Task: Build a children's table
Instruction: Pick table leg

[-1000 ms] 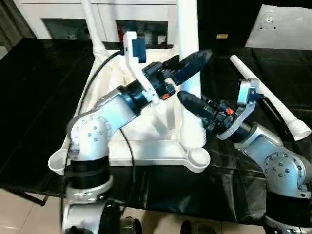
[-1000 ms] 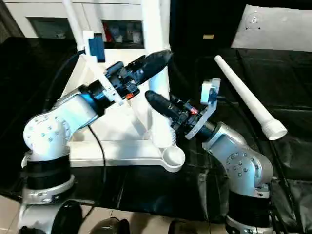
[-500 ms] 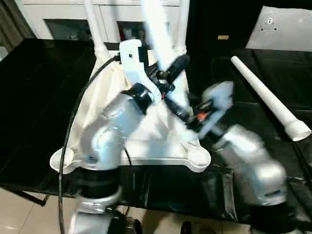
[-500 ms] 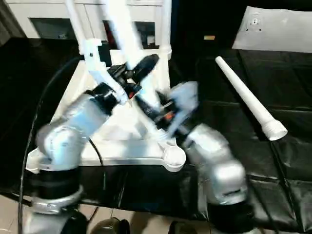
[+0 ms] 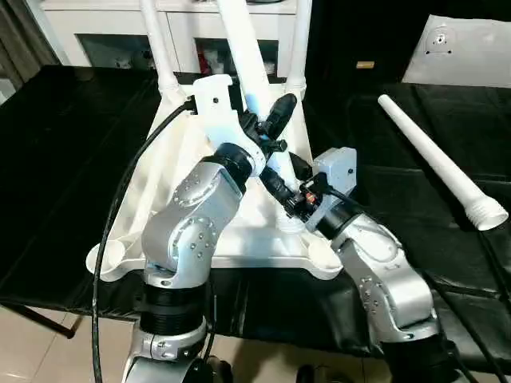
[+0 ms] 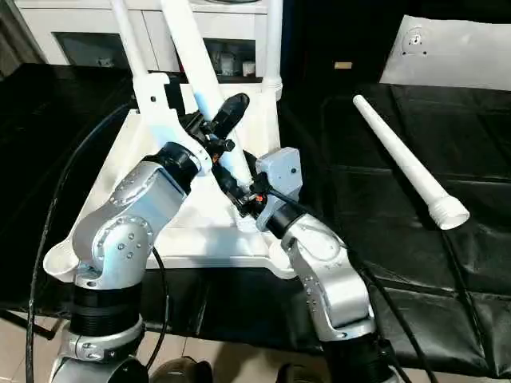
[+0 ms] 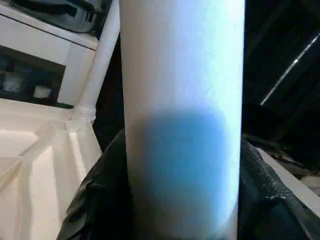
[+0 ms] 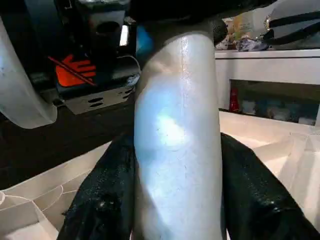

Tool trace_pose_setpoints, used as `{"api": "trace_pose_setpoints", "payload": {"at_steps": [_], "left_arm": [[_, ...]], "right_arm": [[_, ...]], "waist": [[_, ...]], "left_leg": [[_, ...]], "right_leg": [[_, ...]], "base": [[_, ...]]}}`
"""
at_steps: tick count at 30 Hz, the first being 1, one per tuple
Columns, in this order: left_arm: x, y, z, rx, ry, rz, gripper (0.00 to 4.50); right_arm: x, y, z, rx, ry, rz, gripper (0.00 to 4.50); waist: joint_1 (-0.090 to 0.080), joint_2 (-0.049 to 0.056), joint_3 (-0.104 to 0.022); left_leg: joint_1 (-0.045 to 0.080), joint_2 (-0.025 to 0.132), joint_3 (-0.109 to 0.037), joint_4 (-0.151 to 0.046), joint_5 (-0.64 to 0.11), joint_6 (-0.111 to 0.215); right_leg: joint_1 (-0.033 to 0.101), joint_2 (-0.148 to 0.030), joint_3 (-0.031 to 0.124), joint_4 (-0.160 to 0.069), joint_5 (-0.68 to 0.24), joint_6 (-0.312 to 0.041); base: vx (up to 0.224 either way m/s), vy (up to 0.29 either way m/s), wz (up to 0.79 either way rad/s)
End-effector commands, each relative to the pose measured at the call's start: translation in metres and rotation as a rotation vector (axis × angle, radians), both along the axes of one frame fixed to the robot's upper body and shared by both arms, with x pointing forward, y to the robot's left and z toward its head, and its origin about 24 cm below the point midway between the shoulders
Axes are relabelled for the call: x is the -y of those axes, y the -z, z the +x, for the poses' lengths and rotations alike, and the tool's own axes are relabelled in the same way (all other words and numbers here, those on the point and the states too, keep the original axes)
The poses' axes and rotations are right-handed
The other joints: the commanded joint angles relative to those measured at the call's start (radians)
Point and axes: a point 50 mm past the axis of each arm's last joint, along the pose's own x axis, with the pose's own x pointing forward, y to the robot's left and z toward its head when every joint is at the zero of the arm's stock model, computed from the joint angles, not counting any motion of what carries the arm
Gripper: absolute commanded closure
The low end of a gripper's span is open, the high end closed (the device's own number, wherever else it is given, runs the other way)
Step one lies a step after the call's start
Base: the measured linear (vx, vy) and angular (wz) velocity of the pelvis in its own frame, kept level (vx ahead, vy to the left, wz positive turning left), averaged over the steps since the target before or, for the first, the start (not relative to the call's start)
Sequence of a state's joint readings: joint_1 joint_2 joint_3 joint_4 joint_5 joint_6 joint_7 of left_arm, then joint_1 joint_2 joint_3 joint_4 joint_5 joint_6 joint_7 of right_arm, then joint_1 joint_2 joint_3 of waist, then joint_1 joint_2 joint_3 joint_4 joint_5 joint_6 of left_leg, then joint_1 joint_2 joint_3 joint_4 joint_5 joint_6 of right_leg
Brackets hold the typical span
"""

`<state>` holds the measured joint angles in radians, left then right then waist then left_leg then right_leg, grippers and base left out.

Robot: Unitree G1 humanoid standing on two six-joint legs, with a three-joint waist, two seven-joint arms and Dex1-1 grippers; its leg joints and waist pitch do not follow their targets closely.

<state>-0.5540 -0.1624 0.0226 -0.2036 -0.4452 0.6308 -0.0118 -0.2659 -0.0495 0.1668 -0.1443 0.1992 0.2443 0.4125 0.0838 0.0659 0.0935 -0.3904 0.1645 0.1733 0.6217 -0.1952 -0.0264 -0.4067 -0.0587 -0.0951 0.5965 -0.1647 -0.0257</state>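
Note:
The white tabletop (image 5: pixel 263 251) lies underside up on the black-covered table. Two legs (image 5: pixel 156 40) (image 5: pixel 299 40) stand in its far corner sockets. A third leg (image 5: pixel 243 56) leans to the left over the tabletop, its thick end low near the near-right socket (image 5: pixel 323 259). My left gripper (image 5: pixel 263 120) is shut on this leg at mid-height; in the left wrist view the leg (image 7: pixel 182 75) fills the gap between the fingers (image 7: pixel 100 200). My right gripper (image 5: pixel 281 179) is shut on it lower down, fingers (image 8: pixel 105 200) on both sides. A fourth leg (image 5: pixel 435 159) lies loose at the right.
A white cabinet (image 5: pixel 104 24) with glass doors stands behind the table. A flat white board (image 5: pixel 467 40) lies at the far right. The left arm's black cable (image 5: pixel 132 183) loops over the tabletop's left side. Black cloth covers the table on both sides of the tabletop.
The third leg stood upright at the near-right corner; now it leans to the left. Both arms have swung in and the left gripper has closed on it, as the right already had, the left one higher, the right one lower.

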Motion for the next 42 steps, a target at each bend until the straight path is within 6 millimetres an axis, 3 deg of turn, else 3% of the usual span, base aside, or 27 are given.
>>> {"api": "trace_pose_setpoints", "payload": {"at_steps": [1, 12, 13, 17, 18, 21, 27, 33, 35, 39, 42], "left_arm": [[0.003, 0.002, -0.001, -0.025, -0.03, -0.019, 2.64], [-0.005, 0.005, 0.005, -0.061, -0.031, -0.026, 2.64], [-0.005, 0.005, 0.006, -0.061, -0.031, -0.025, 2.64], [-0.022, 0.004, 0.017, -0.048, -0.039, 0.034, 2.64], [-0.027, 0.004, 0.02, -0.047, -0.012, 0.048, 2.64], [-0.028, 0.003, 0.021, -0.042, 0.042, 0.052, 2.64], [-0.03, -0.008, 0.022, -0.011, 0.321, 0.029, 2.65], [-0.029, -0.018, 0.018, 0.025, 0.513, 0.005, 2.65], [-0.027, -0.024, 0.012, 0.07, 0.647, 0.003, 2.65], [-0.021, -0.032, 0.002, 0.154, 0.811, 0.017, 2.65], [-0.017, -0.035, 0.001, 0.176, 0.842, 0.016, 2.65]], "right_arm": [[0.006, -0.007, 0.004, 0.043, 0.076, 0.016, 2.65], [0.01, -0.005, 0.007, 0.009, 0.083, 0.015, 2.65], [0.01, -0.005, 0.007, 0.009, 0.083, 0.015, 1.95], [0.016, -0.007, 0.009, -0.039, 0.036, 0.042, 1.6], [0.02, -0.01, 0.009, -0.055, 0.014, 0.063, 1.53], [0.024, -0.013, 0.01, -0.072, -0.021, 0.072, 1.43], [0.047, -0.022, 0.013, -0.175, -0.159, 0.017, 0.78], [0.059, -0.034, 0.01, -0.237, -0.307, 0.024, 0.78], [0.06, -0.044, 0.007, -0.242, -0.39, 0.056, 0.78], [0.057, -0.05, 0.0, -0.264, -0.513, 0.073, 0.78], [0.051, -0.046, -0.006, -0.287, -0.566, 0.061, 0.91]], "waist": [[-0.005, -0.012, -0.096], [-0.006, -0.012, -0.099], [-0.005, -0.013, -0.099], [-0.006, -0.011, -0.099], [-0.006, -0.016, -0.099], [-0.005, -0.011, -0.102], [0.005, -0.015, -0.104], [0.008, -0.018, -0.104], [0.012, -0.024, -0.106], [0.012, -0.023, -0.106], [0.013, -0.024, -0.106]], "left_leg": [[0.012, 0.062, -0.029, -0.065, -0.118, 0.061], [0.009, 0.059, -0.028, -0.062, -0.108, 0.065], [0.01, 0.058, -0.028, -0.062, -0.106, 0.067], [0.015, 0.057, -0.029, -0.063, -0.111, 0.067], [0.015, 0.057, -0.029, -0.063, -0.112, 0.067], [0.016, 0.058, -0.03, -0.061, -0.09, 0.065], [0.018, 0.055, -0.025, -0.057, -0.056, 0.078], [0.016, 0.056, -0.024, -0.056, -0.051, 0.082], [0.018, 0.053, -0.023, -0.055, -0.044, 0.087], [0.019, 0.056, -0.024, -0.057, -0.046, 0.083], [0.017, 0.057, -0.023, -0.056, -0.045, 0.077]], "right_leg": [[0.057, -0.088, 0.058, -0.082, -0.304, -0.11], [0.058, -0.087, 0.057, -0.081, -0.294, -0.107], [0.058, -0.088, 0.057, -0.081, -0.294, -0.107], [0.056, -0.084, 0.055, -0.082, -0.311, -0.096], [0.057, -0.085, 0.056, -0.083, -0.313, -0.091], [0.058, -0.087, 0.056, -0.077, -0.291, -0.096], [0.059, -0.087, 0.057, -0.07, -0.257, -0.142], [0.063, -0.089, 0.057, -0.069, -0.273, -0.144], [0.064, -0.091, 0.056, -0.068, -0.288, -0.144], [0.063, -0.091, 0.056, -0.07, -0.292, -0.143], [0.063, -0.092, 0.056, -0.068, -0.286, -0.148]], "base": [[0.0, 0.0, 0.0], [0.0, 0.0, 0.0], [0.0, 0.0, 0.0], [0.0, 0.0, 0.0], [0.0, 0.0, 0.0], [0.0, 0.0, 0.0], [0.0, 0.0, 0.0], [0.0, 0.0, 0.0], [0.0, 0.0, 0.0], [0.0, 0.0, 0.0], [0.0, 0.0, 0.0]]}}
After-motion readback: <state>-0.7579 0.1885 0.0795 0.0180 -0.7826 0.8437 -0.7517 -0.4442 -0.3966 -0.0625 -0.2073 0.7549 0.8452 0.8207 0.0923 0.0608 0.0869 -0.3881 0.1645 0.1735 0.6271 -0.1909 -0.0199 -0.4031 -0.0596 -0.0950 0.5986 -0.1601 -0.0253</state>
